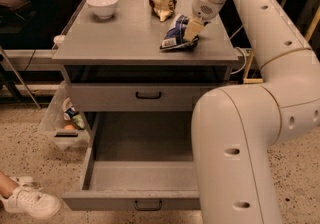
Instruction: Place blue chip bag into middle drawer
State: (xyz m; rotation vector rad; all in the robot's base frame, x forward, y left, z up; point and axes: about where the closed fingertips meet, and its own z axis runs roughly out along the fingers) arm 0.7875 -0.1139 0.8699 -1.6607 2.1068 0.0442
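Bag (174,37) lies on the cabinet top (125,38), right side. Gripper (193,30) is at its right edge; grip state cannot be told. Likely light, crinkly, slippery: pinch a crimped seam.

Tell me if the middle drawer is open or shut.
Open. The middle drawer is pulled far out, its grey floor showing. The gripper is at the chip bag on the cabinet top.
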